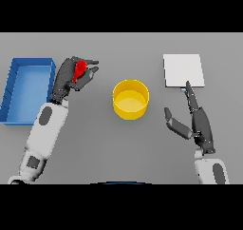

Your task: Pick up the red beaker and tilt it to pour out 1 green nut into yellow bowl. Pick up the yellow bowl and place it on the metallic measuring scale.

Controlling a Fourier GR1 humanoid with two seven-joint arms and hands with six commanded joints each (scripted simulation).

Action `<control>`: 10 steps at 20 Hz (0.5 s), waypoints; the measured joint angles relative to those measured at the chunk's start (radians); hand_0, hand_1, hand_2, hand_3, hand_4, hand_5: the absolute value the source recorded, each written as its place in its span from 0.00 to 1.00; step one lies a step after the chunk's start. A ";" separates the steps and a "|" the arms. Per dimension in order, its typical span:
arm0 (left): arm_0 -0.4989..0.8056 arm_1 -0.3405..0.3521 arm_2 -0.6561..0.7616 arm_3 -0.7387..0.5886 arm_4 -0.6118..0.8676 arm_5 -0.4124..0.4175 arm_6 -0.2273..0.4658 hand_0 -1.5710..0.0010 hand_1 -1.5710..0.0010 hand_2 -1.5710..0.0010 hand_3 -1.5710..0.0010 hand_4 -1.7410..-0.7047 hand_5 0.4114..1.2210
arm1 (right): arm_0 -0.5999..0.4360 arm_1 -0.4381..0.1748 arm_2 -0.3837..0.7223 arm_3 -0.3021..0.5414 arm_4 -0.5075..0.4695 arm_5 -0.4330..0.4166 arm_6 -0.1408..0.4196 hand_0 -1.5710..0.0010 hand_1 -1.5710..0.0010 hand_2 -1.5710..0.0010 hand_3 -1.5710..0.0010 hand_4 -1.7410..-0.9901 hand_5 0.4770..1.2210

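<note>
One red beaker (79, 70) sits pinched in the left robot hand (71, 77), well left of the yellow bowl (130, 99). Bring it over the bowl first, then tip slowly. The right robot hand (197, 122) rests spread, right of the bowl.

Bare test bench setting: plain grey table (118, 153) carrying a blue bin (19, 100) and metallic measuring scale (183, 70).
</note>
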 measured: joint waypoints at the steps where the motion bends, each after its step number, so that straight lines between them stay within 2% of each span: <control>1: -0.019 0.025 -0.044 0.000 -0.043 -0.017 0.027 0.01 0.01 0.01 0.01 0.01 0.88 | -0.005 -0.002 0.000 0.005 0.009 -0.005 0.023 1.00 1.00 1.00 1.00 0.66 0.29; 3: -0.037 0.053 -0.099 -0.001 -0.085 -0.041 0.046 0.01 0.01 0.01 0.01 0.01 0.87 | 0.014 -0.005 0.004 -0.016 0.011 -0.004 -0.005 1.00 1.00 1.00 1.00 0.66 0.29; 7: -0.064 0.068 -0.153 0.006 -0.111 -0.050 0.068 0.00 0.00 0.00 0.00 0.01 0.87 | 0.015 -0.002 0.009 -0.026 0.012 0.000 0.039 1.00 1.00 1.00 1.00 0.66 0.31; 10: -0.129 0.105 -0.257 0.032 -0.225 -0.058 0.112 0.00 0.00 0.00 0.00 0.00 0.88 | 0.017 0.003 0.017 -0.024 0.026 -0.007 0.029 1.00 1.00 1.00 1.00 0.64 0.33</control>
